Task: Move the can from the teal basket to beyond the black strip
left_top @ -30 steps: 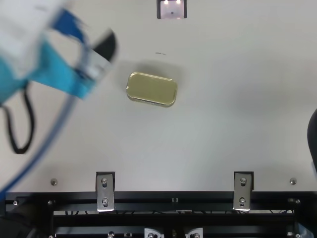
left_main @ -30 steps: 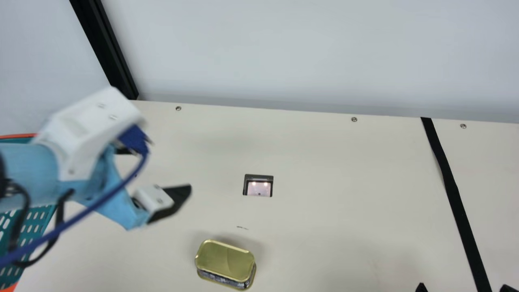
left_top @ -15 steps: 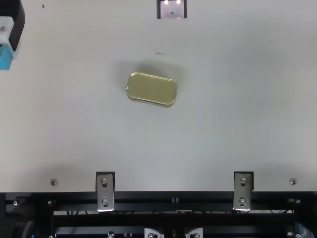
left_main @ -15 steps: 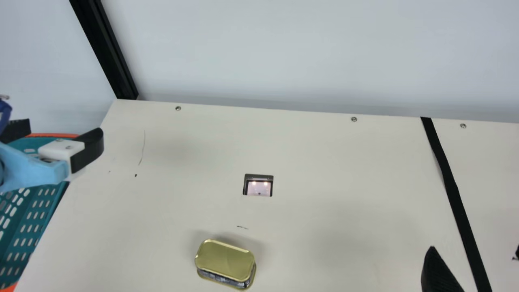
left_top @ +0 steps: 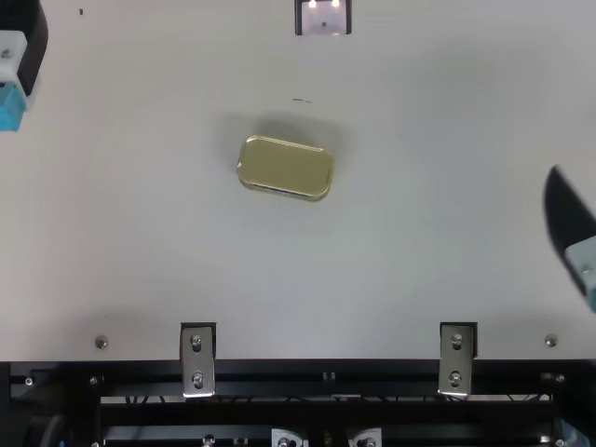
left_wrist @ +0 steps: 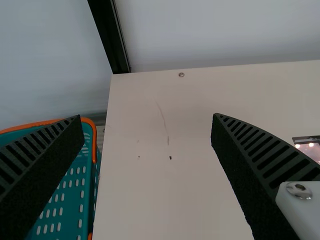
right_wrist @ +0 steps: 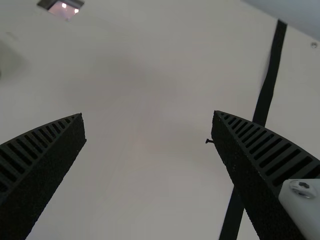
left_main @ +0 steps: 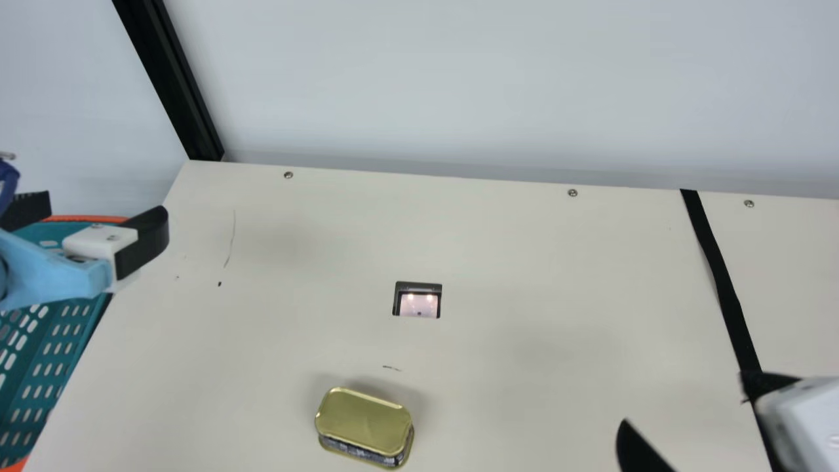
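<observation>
The gold-lidded can [left_main: 364, 426] lies flat on the table left of centre in the main view; from above, the can [left_top: 285, 168] has bare table around it. My left gripper [left_main: 98, 219] is open over the teal basket's [left_main: 62, 354] far rim, and in its wrist view the left gripper [left_wrist: 147, 120] has nothing between its fingers. At the main view's lower right, my right gripper [left_main: 685, 400] stands open beside the black strip [left_main: 727, 288]. The right gripper [right_wrist: 148, 115] is likewise empty in its wrist view, one finger partly covering the strip [right_wrist: 265, 95].
A small dark-framed window [left_main: 417, 300] is set into the table [left_main: 511, 262] beyond the can. A pale wall [left_main: 459, 78] rises behind the table's back edge. Metal brackets [left_top: 197, 360] line the near edge, where a black rail [left_top: 326, 379] runs.
The left arm has swung away from near the can to the far left over the basket, then stopped. My right gripper has come into view from the right. The can has not moved.
</observation>
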